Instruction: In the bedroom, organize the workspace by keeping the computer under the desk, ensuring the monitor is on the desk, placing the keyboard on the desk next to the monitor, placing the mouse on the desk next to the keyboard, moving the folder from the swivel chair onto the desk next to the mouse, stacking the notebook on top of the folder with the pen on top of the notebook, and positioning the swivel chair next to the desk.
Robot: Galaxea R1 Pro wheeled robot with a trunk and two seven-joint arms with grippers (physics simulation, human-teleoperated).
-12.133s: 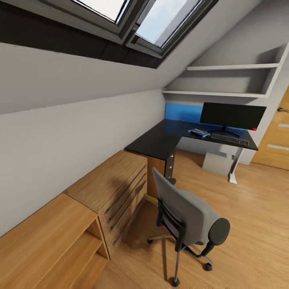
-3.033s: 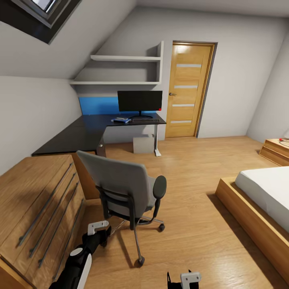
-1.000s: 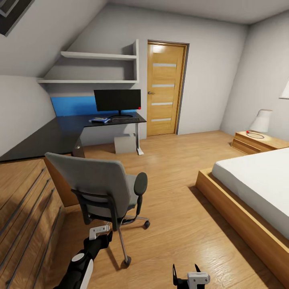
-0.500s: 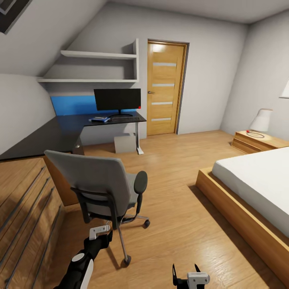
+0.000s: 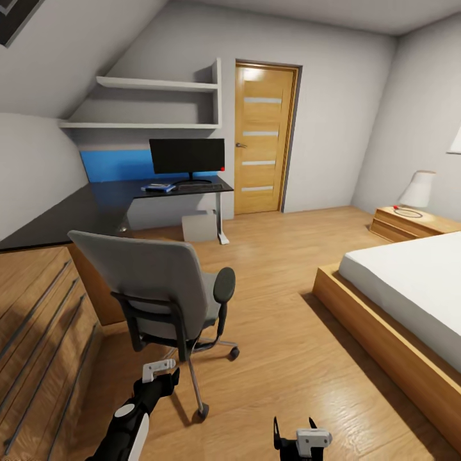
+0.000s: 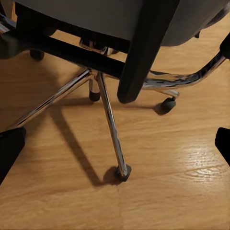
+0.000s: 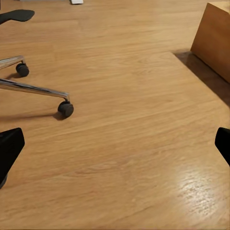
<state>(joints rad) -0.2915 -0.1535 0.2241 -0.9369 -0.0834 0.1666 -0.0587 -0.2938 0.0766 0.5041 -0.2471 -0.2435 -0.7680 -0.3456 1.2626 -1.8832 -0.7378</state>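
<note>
Left hand [image 5: 158, 371] low, fingers spread, empty, behind grey padded swivel chair [image 5: 157, 285]. Black L-shaped surface [image 5: 105, 198] beyond carries bright-blue folder [image 5: 158, 187], black keyboard [image 5: 200, 187], black monitor [image 5: 187, 156]; light-grey computer tower [image 5: 199, 226] underneath. Right hand [image 5: 296, 434] spread, empty, over wood floor [image 5: 288, 358].

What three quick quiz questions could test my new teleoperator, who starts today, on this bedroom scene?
1. True or false: the swivel chair is tucked against the desk.
2. Which sits under the desk: A) lamp B) computer C) folder?
3. Fill in: the monitor stands on the ____.

Key:
1. False: it stands apart on the wooden floor, its back toward the camera.
2. B.
3. Desk.
</note>
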